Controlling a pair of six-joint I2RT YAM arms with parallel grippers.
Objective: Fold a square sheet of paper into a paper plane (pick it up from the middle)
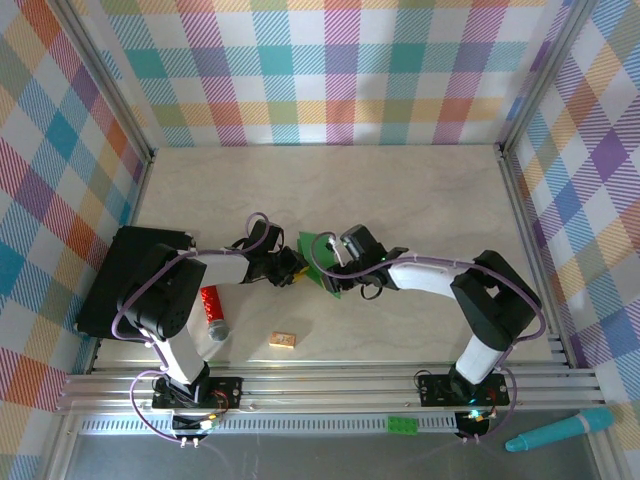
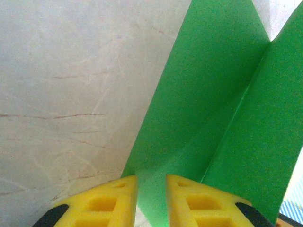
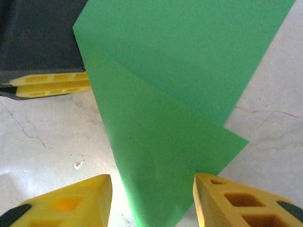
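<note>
At this moment your left claw (image 2: pixel 151 182) was part open at the thin, bright green square sheet of paper (image 2: pixel 208 94). Its yellow foam fingers (image 2: pixel 109 203) were drawn close together, and a flat part of the sheet showed beyond the narrow gap between them. The fold looked to be what kept the paper off the pale marbled table (image 1: pixel 400 190), because the sheet rose from the claw in two sloping panels meeting at a crease rather than lying flat. Your right claw (image 3: pixel 152 182) had its fingers spread wide apart, one on either side of a pointed corner of the paper. As far as its wrist view showed, neither pad touched the sheet, so it was gripping nothing. From above, both arms met over the middle of the table with the green paper between the two claws. One layer lay folded over another, but there was no dart shape, so I would judge the folding to be at an early stage. Holding with neither claw left both free to take a fresh edge, though a thin sheet pinched at one spot could sag or twist. A shiny red tube (image 1: pixel 213 310) and a small tan block (image 1: pixel 283 340) lay nearer the arm bases, well apart from the work.
</note>
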